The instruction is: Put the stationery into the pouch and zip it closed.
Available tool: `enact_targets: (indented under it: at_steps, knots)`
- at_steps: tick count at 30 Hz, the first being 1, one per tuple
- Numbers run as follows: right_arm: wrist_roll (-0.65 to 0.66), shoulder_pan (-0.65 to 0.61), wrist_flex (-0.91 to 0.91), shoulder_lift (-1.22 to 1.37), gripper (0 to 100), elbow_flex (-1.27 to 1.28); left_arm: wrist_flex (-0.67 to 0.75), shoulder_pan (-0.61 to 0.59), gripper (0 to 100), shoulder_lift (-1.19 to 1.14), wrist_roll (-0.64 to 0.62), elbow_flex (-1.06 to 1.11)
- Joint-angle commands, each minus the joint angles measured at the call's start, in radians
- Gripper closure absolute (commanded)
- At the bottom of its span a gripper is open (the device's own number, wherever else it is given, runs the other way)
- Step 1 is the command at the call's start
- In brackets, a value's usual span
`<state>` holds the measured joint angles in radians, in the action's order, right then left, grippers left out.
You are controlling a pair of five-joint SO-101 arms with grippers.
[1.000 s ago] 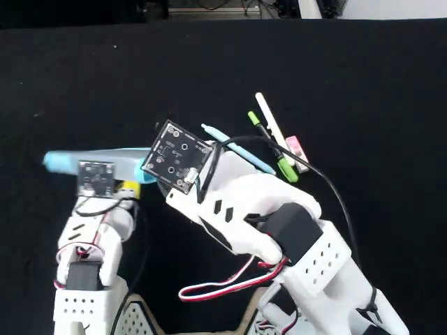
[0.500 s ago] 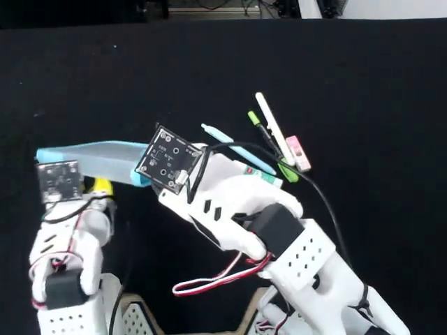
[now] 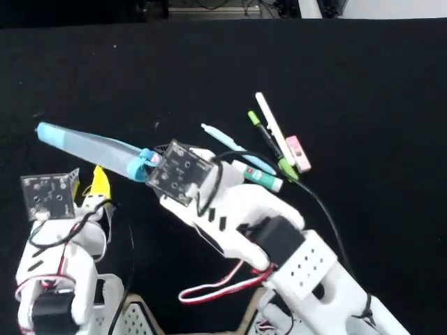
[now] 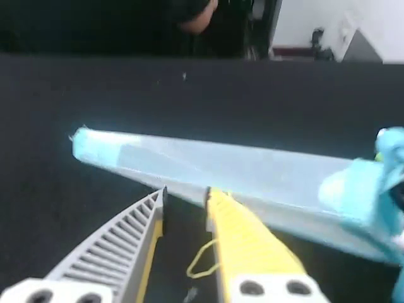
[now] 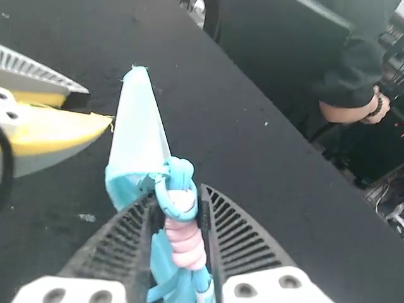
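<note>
The light blue pouch (image 3: 87, 145) lies slanted at the table's left, also shown in the left wrist view (image 4: 208, 167). My right gripper (image 3: 148, 166) is at its near end, shut on the blue and pink zipper cord (image 5: 178, 218). My left gripper (image 4: 184, 197) is open with its grey and yellow fingertips just short of the pouch's long edge and nothing between them; in the high view it (image 3: 94, 187) sits front-left of the pouch. To the right lie a white pen (image 3: 272, 125), a green pen (image 3: 269, 143), a light blue pen (image 3: 230, 145), a teal-capped marker (image 3: 260, 177) and a pink eraser (image 3: 297, 153).
The black table (image 3: 363, 84) stretches wide behind and to the right of the pens. The right arm's white body (image 3: 279, 244) and its cable cross the front middle, partly over the pens' near ends. A person sits beyond the far edge.
My left gripper has risen higher above the table. The pouch has swung so its far end points further back and left, with the right gripper still on the cord.
</note>
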<state>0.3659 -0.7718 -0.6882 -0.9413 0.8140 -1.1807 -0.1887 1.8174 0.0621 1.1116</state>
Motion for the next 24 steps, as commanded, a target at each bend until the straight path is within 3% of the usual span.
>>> enact_targets:
  at_steps: [1,9,14,21,24]
  knots:
    - [-0.009,0.009,0.060,-0.079,98.7,0.031,-0.043,0.008,77,0.006,0.003,-0.153]
    - [-0.009,-0.020,0.086,-0.081,98.7,0.067,-0.058,0.015,78,0.005,0.160,-0.329]
    - [-0.006,-0.071,0.084,-0.077,98.7,0.067,-0.064,0.015,78,-0.048,0.209,-0.305]
    - [-0.009,-0.068,0.084,-0.077,98.7,0.068,-0.166,0.018,78,-0.160,0.206,-0.366]
    - [-0.009,-0.068,0.084,-0.077,98.7,0.068,-0.253,0.096,77,-0.172,0.173,-0.464]
